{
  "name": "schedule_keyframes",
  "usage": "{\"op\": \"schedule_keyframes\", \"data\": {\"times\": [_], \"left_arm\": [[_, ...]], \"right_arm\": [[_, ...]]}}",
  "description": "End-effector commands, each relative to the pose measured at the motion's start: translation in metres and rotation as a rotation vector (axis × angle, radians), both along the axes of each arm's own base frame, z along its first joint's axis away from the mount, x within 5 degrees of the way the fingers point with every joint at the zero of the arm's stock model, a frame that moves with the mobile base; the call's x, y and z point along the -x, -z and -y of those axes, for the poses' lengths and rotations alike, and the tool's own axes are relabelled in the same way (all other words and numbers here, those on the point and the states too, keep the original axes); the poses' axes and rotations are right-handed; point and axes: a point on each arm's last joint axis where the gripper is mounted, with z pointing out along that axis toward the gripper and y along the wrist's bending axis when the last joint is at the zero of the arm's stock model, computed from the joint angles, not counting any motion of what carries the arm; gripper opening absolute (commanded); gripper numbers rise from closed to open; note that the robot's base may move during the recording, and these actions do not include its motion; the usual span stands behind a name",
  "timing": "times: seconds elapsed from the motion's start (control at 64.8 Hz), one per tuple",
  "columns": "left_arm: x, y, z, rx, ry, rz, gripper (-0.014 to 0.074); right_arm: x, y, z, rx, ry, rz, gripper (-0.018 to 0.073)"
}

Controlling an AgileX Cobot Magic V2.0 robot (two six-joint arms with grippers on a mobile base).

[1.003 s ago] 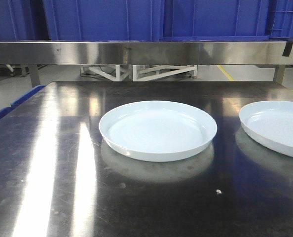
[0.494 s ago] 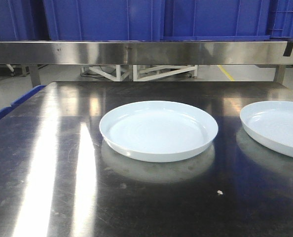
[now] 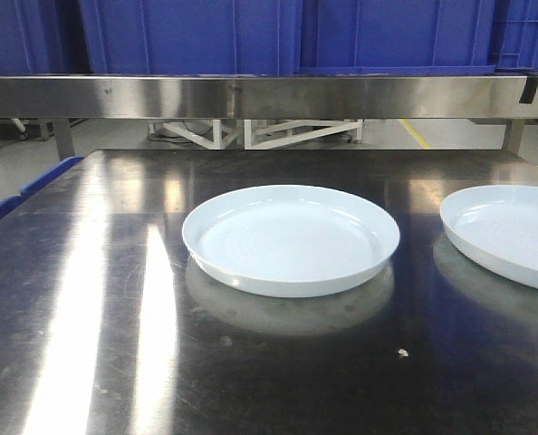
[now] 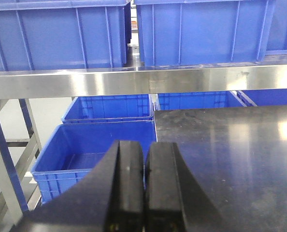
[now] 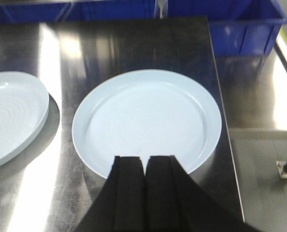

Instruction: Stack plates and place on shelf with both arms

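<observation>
Two white plates lie flat on the dark steel table. One plate (image 3: 292, 237) is at the middle of the front view and appears again at the left edge of the right wrist view (image 5: 10, 116). The other plate (image 3: 509, 231) is cut off at the right edge; the right wrist view shows it whole (image 5: 146, 121). My right gripper (image 5: 145, 159) hangs shut over that plate's near rim, holding nothing. My left gripper (image 4: 144, 147) is shut and empty beside the table's left edge, above a blue crate. The shelf (image 3: 269, 95) crosses behind the table.
Large blue crates (image 3: 278, 36) fill the shelf tier. Lower blue crates (image 4: 93, 157) stand left of the table. The table (image 5: 221, 145) ends just right of the right plate, with another steel surface (image 5: 262, 87) and a blue crate (image 5: 245, 26) beyond.
The whole view has shifted a few pixels; the plates lie as before.
</observation>
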Motion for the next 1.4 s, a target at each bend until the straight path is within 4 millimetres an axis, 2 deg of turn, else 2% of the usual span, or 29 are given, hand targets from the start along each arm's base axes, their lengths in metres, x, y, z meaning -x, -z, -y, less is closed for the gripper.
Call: {"op": "schedule_keyframes", "data": {"times": [0.0,0.247,0.355,0.509,0.648,0.756,0.879,0.987,1.172,1.388], "left_arm": [[-0.001,-0.018,-0.001,0.010,-0.010,0.111,0.0082],[-0.001,-0.018,-0.001,0.010,-0.010,0.111,0.0082],[-0.001,-0.018,-0.001,0.010,-0.010,0.111,0.0082],[-0.001,-0.018,-0.001,0.010,-0.010,0.111,0.0082],[-0.001,-0.018,-0.001,0.010,-0.010,0.111,0.0082],[-0.001,-0.018,-0.001,0.010,-0.010,0.111,0.0082],[-0.001,-0.018,-0.001,0.010,-0.010,0.111,0.0082],[-0.001,-0.018,-0.001,0.010,-0.010,0.111,0.0082],[-0.001,-0.018,-0.001,0.010,-0.010,0.111,0.0082],[-0.001,-0.018,-0.001,0.010,-0.010,0.111,0.0082]], "right_arm": [[-0.017,-0.025,0.001,0.011,0.001,0.025,0.0056],[-0.070,-0.040,-0.001,-0.001,-0.016,-0.220,0.0056],[-0.099,-0.040,0.001,0.000,-0.016,-0.363,0.0056],[-0.129,-0.042,0.021,0.041,0.006,-0.472,0.0058],[-0.156,-0.049,0.046,-0.006,0.083,-0.525,0.0062],[-0.177,-0.047,0.059,-0.033,0.106,-0.592,0.0148],[-0.204,-0.033,0.071,-0.053,0.109,-0.686,0.0321],[-0.223,-0.021,0.076,-0.059,0.101,-0.737,0.0364],[-0.239,0.003,0.081,-0.046,0.091,-0.775,0.0364],[-0.244,0.012,0.083,-0.028,0.079,-0.786,0.0364]]}}
